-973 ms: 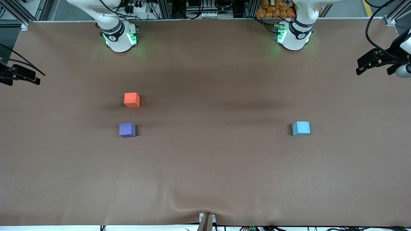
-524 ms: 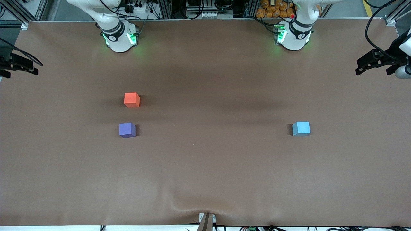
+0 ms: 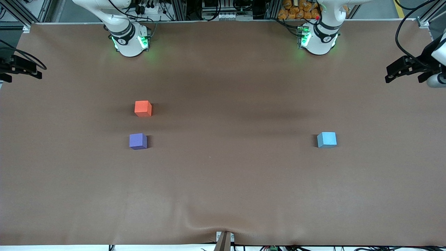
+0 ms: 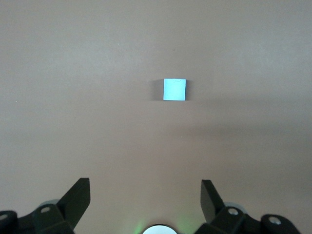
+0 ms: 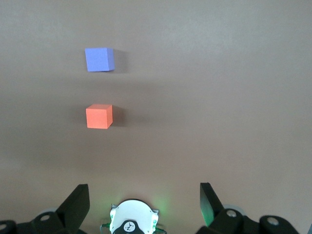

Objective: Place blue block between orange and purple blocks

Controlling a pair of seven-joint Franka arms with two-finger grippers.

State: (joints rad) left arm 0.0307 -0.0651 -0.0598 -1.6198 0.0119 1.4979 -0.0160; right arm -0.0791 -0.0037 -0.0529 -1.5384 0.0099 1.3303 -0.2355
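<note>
Logging both jaws spread wide and empty: left gripper (image 4: 145, 195) and right gripper (image 5: 144, 196) hang high over opposite table ends. We note the blue block (image 3: 327, 139) toward the left arm's end, well apart from the orange block (image 3: 143, 108) and the purple block (image 3: 138, 141).

We note the blue block (image 3: 327, 139), a small sky-blue matte cube, sitting flat on the table toward the left arm's end, alone and untouched (also plain in the left wrist view (image 4: 174, 89)). The orange block (image 3: 143, 108) and the purple block (image 3: 138, 141) sit toward the right arm's end, near each other but apart. We log the purple one nearer the front camera. Both rest flat and upright.
</note>
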